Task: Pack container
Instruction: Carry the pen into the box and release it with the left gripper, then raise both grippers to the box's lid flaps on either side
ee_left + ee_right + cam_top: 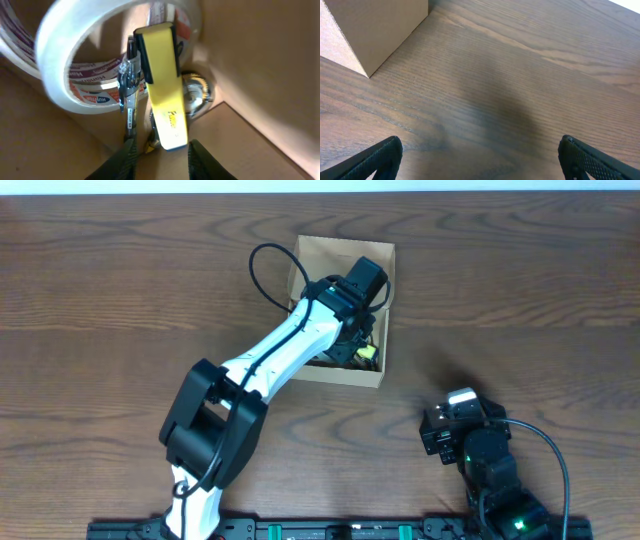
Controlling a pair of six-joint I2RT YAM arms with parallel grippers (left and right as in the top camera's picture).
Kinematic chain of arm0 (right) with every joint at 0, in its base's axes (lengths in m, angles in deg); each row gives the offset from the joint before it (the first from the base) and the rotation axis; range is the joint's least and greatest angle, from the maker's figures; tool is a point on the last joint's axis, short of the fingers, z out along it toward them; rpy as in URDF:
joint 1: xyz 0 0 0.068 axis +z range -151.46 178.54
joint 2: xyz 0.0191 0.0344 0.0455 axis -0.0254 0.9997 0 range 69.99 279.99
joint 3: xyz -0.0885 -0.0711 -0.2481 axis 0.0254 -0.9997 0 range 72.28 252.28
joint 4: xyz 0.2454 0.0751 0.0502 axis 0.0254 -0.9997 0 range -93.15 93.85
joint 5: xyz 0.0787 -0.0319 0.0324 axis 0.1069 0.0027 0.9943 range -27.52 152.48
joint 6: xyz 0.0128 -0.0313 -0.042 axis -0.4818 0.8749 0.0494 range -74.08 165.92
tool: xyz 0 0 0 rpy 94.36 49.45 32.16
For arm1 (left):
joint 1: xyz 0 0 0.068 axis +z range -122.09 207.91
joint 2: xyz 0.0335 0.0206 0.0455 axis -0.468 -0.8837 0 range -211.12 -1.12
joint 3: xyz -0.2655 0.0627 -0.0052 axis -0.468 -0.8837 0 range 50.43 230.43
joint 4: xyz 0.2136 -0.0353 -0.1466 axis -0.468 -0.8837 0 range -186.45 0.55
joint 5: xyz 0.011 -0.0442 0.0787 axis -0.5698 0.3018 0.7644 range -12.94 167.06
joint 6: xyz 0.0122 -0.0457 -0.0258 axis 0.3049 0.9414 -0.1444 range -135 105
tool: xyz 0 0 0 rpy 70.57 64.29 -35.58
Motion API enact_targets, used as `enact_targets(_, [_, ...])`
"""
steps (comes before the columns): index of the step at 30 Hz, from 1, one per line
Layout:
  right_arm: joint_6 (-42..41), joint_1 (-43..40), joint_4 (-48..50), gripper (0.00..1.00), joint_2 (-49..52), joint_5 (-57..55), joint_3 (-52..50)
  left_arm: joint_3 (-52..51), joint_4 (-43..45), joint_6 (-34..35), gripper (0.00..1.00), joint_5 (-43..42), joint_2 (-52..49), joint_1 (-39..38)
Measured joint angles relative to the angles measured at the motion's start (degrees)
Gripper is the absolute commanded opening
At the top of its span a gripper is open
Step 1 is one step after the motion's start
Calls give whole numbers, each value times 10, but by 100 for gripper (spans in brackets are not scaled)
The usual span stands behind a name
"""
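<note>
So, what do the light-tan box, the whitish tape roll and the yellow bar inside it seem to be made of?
Light-tan rectangular box: cardboard, matte, with fibrous-looking walls. Whitish translucent tape roll: glossy plastic film, with light shining through. Yellow flat bar: likely smooth moulded plastic, judging by its even sheen, though this is uncertain.

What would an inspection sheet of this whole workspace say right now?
Surface: dark wooden table.
Job's things: open cardboard box holding a clear tape roll, a printed tape roll, a yellow cutter and a shiny metal piece.
Clutter: nothing seen.
Grippers: left tool inside the box, fingers either side of the cutter, grip unclear; right tool open above the table.
Cables: black cable loops off the left arm; second black cable by the right arm.
Surroundings: black rail along the near edge.
</note>
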Motion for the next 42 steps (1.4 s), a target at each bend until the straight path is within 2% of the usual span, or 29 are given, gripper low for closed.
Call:
enact_targets(1, [0,0,0,99,0,0,0,0,-1,0,76,7,10,0])
enact_targets(2, [0,0,0,99,0,0,0,-1,-2,0,95,16,25,0])
enact_targets(3, [0,0,0,99,0,0,0,-1,-3,0,96,28,45,1])
enact_targets(7, [0,0,0,99,0,0,0,-1,-13,-7,95,80,138,5])
enact_targets(10, [0,0,0,99,0,0,0,-1,-37,-38,95,142,221,15])
enact_targets(12, [0,0,0,99,0,0,0,-1,-50,-78,96,182,261,25])
enact_targets(16, [0,0,0,99,0,0,0,-1,-87,-202,95,252,334,54])
enact_targets(20, [0,0,0,99,0,0,0,-1,-138,-323,95,287,411,111])
enact_targets(23, [0,0,0,99,0,0,0,-1,-166,-377,95,299,459,152])
enact_targets(29, [0,0,0,99,0,0,0,-1,-177,-414,96,315,504,169])
enact_targets(42, [-4,0,0,99,0,9,0,-1,-266,-427,95,319,498,169])
